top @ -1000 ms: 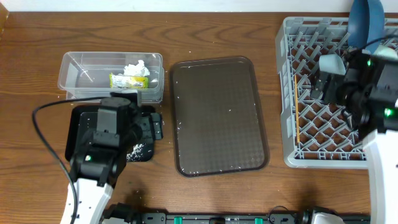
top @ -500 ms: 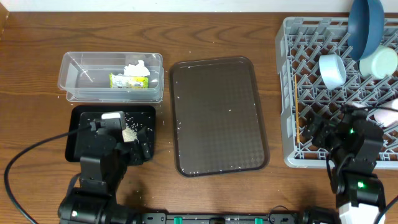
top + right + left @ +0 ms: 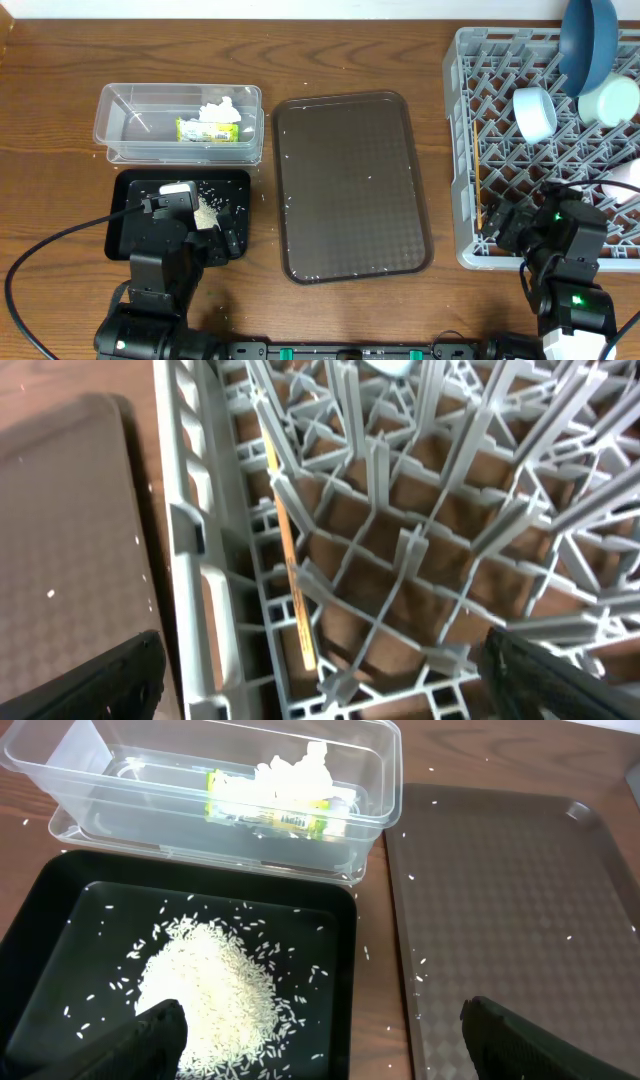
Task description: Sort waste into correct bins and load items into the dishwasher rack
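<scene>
Legible text, labels, brands, numbers: none can be read in any view.
Only printed surface noted: yellow-green snack wrapper [image 3: 283, 817], lying in the clear tub [image 3: 385, 780], straight ahead of the left gripper [image 3: 322, 1038] and beyond the black tray [image 3: 70, 920].
Dark marks on the wrapper's face, possibly lettering, too small and blurred to make out.
Overhead view: same wrapper, print unresolved.

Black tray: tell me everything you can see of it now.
The black tray is shallow, rectangular, round-cornered, glossy like plastic, flat on the table. A heap of rice sits inside, loose grains scattered round it. Its far rim lies close to the tub; contact unclear. The brown tray lies to its right, apart. Overhead, the left arm hides its near end.
</scene>
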Controlling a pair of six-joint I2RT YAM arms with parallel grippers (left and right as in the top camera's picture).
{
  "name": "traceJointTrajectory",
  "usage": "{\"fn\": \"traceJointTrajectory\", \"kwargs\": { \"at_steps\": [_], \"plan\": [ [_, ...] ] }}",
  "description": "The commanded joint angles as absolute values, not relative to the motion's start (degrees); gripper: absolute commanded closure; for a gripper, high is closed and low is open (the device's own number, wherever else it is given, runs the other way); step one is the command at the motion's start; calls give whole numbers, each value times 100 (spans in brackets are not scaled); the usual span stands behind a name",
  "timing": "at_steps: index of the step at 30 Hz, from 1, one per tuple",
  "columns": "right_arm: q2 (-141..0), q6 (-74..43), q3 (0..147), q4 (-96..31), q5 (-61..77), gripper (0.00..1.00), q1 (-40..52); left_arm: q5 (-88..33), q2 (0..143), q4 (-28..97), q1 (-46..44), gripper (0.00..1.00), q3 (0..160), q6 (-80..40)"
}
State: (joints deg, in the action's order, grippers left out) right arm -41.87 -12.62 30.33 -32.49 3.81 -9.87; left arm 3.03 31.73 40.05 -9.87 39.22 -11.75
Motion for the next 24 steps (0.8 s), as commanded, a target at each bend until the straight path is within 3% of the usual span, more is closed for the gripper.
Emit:
{"fn": "traceJointTrajectory", "kwargs": {
  "at_steps": [1, 24],
  "plan": [
    [-4163, -1326, 3017, -3369, 322, 1, -1007, 390, 3177, 3988, -996, 10, 3885, -1164],
    [-4263, -1323, 3013, -3636, 283, 1, -1011, 390, 3177, 3988, -996, 10, 3885, -1164]
  ]
}}
